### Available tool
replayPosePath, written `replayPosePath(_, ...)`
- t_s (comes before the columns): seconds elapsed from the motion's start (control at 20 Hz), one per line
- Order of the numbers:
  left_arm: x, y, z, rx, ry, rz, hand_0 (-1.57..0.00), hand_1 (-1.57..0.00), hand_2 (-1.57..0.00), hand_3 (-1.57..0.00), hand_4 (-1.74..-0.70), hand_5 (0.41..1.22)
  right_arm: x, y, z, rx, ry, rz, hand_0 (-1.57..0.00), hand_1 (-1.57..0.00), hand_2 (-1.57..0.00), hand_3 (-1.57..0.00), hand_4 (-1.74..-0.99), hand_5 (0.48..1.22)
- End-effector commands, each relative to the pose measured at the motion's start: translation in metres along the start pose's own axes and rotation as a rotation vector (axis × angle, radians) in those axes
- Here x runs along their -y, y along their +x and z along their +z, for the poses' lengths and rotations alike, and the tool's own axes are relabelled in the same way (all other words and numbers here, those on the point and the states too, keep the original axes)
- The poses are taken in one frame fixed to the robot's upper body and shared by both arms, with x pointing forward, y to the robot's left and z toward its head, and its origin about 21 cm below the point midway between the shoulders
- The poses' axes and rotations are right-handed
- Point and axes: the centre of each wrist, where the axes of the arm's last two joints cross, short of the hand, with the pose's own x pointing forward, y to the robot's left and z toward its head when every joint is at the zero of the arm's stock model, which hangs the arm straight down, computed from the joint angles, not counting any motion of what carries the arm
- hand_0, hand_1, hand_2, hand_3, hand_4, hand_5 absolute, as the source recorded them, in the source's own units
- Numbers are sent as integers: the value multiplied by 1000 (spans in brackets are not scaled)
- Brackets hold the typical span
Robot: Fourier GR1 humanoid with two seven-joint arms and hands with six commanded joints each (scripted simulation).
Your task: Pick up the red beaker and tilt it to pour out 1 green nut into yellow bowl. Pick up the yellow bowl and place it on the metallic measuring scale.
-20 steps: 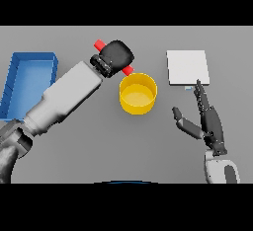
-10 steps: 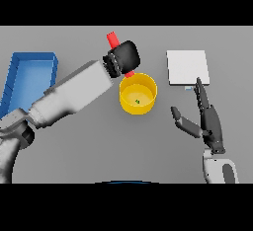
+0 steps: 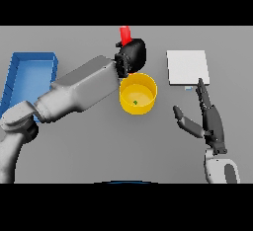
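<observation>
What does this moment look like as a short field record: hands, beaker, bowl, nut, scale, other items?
left hand: curled round the red beaker, just behind the bowl
red beaker: held off the table, mostly hidden by the hand
yellow bowl: on the table, not on the scale
green nut: one, inside the bowl
metallic measuring scale: right of the bowl, nothing on it
right hand: open, idle, near the scale
blue tray: far left

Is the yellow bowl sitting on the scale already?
No, the yellow bowl sits on the grey table, left of the metallic scale.
</observation>
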Motion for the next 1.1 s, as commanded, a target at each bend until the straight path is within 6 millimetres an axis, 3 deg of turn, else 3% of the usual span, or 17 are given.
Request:
replayPosePath(0.0,-5,-4,1,8,6,-43,-1571,-1571,-1571,-1570,-1733,1221,3,2,0,14,-5,3,1,1,1,1,-1128,575)
replayPosePath(0.1,-15,-20,5,-3,11,-105,-1571,-1571,-1571,-1570,-1732,1221,-2,2,3,8,-3,5,1,1,1,1,-1138,572)
replayPosePath(0.3,-44,-86,27,-128,13,-150,-1571,-1571,-1571,-1571,-1727,1221,-8,4,-2,8,7,11,1,1,1,1,-1133,557)
replayPosePath(0.45,-32,-139,51,-276,30,-39,-1571,-1571,-1571,-1571,-1720,1221,-6,4,-2,25,18,1,1,1,1,1,-1128,554)
replayPosePath(0.55,-31,-173,70,-400,29,126,-1571,-1571,-1571,-1571,-1725,1221,-7,5,-6,23,25,-27,1,1,1,1,-1105,559)
replayPosePath(0.7,7,-217,107,-553,52,573,-1571,-1571,-1571,-1515,-1733,1221,-2,3,-7,37,43,-8,1,1,1,1,-1104,576)
replayPosePath(0.8,52,-237,136,-638,90,894,-1571,-1571,-1571,-1507,-1736,1221,-3,3,-6,35,45,-21,1,1,1,1,-1114,578)
replayPosePath(0.9,97,-240,155,-696,148,1138,-1571,-1571,-1571,-1530,-1738,1221,-4,4,-9,38,49,-10,1,1,1,1,-1121,588)
replayPosePath(1.05,161,-219,166,-816,201,1418,-1571,-1571,-1571,-1550,-1739,1221,-5,4,-12,34,56,18,1,1,1,1,-1127,606)
